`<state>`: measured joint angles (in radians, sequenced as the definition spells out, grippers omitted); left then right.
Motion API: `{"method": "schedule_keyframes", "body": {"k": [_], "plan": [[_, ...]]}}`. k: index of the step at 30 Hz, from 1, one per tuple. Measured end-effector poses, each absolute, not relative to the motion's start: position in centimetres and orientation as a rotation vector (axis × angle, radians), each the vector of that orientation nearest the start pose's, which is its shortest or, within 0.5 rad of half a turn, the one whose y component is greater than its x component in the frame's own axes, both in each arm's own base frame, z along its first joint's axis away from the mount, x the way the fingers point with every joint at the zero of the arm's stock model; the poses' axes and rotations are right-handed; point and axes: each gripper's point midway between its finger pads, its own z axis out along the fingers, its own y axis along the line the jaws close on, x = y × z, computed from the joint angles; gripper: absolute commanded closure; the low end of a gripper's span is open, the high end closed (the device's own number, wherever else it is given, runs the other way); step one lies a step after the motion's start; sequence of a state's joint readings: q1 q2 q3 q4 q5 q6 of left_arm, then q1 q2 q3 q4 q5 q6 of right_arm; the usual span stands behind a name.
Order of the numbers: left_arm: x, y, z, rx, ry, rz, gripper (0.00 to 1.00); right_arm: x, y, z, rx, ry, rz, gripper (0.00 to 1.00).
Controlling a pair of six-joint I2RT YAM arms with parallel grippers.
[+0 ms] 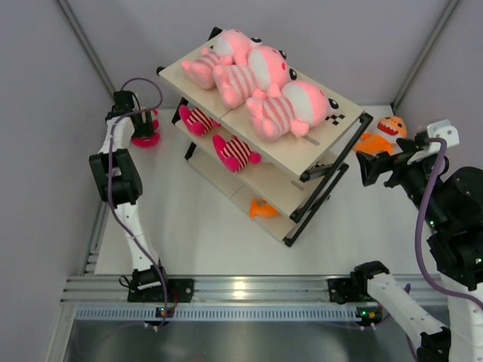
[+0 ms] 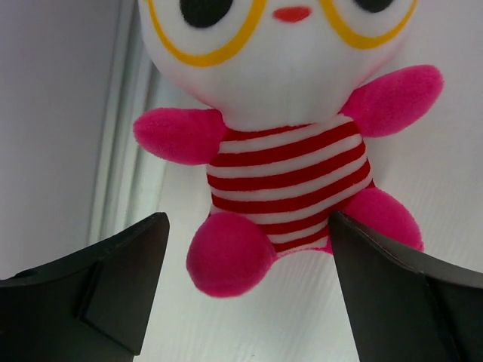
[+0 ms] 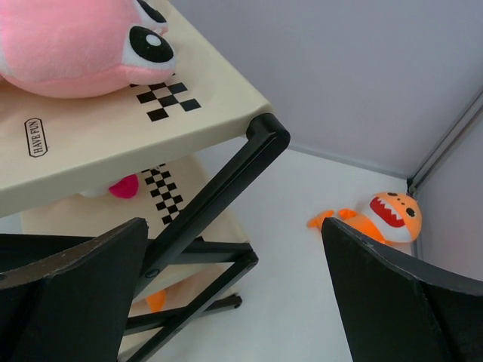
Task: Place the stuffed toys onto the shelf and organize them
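Note:
The shelf (image 1: 317,154) stands at mid table. Three large pale-pink striped toys (image 1: 260,72) lie on its top board. Two hot-pink striped toys (image 1: 235,152) lie on the middle board, and an orange toy (image 1: 263,209) on the bottom board. My left gripper (image 1: 139,124) is open just above another hot-pink striped toy (image 2: 290,177) that lies on the table at the far left, its legs between my fingers. My right gripper (image 1: 368,167) is open and empty beside the shelf's right corner post (image 3: 226,185). An orange open-mouthed toy (image 1: 383,134) lies on the table at the far right, and it shows in the right wrist view (image 3: 381,219).
Grey enclosure walls stand close on the left, back and right. A metal rail (image 1: 249,288) runs along the near edge by the arm bases. The shelf's black frame legs (image 3: 196,264) stick out toward my right gripper.

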<state>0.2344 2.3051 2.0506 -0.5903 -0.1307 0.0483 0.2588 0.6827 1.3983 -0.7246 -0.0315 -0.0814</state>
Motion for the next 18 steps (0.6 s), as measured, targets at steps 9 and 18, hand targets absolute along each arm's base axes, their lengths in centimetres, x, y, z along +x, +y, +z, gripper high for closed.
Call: {"method": "schedule_keyframes", "body": {"k": [9, 18], "plan": [[56.6, 15.1, 6.5, -0.35, 2.434, 0.217, 0.53, 21.1, 6.0, 44.6, -0.282, 1.541, 0.18, 0.01], [56.1, 14.5, 6.2, -0.277, 2.425, 0.116, 1.0, 20.6, 5.8, 44.9, -0.279, 1.525, 0.179, 0.01]]}}
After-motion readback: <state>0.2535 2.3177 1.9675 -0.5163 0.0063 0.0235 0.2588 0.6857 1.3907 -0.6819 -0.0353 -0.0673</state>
